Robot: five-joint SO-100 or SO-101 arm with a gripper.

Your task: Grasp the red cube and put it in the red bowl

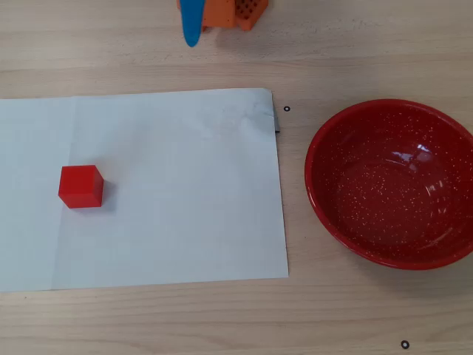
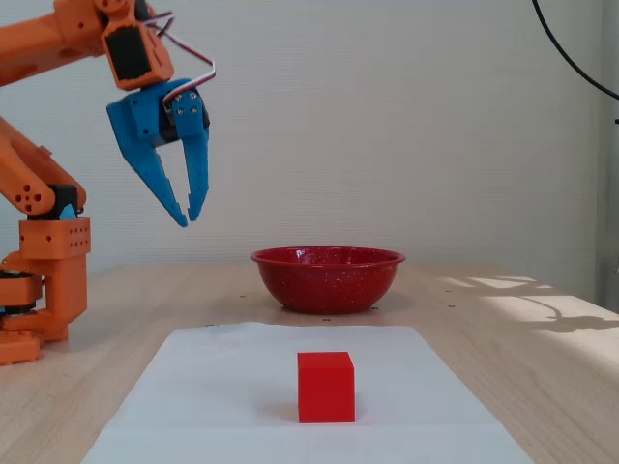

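Note:
The red cube [image 1: 80,186] rests on a white paper sheet [image 1: 170,207], toward its left in the overhead view; in the fixed view the cube [image 2: 325,387] is in the foreground. The red bowl [image 1: 392,185] with white speckles stands on the table right of the sheet and holds nothing; in the fixed view the bowl [image 2: 327,280] is behind the cube. My blue gripper [image 2: 187,219] hangs high above the table, fingertips pointing down and nearly meeting, holding nothing. In the overhead view only its tip [image 1: 192,33] shows at the top edge, far from cube and bowl.
The orange arm base [image 2: 44,290] stands at the left of the fixed view. The wooden table [image 1: 332,310] carries small black marks near the sheet's corner [image 1: 287,109] and front right [image 1: 404,344]. A black cable [image 2: 571,48] hangs at upper right.

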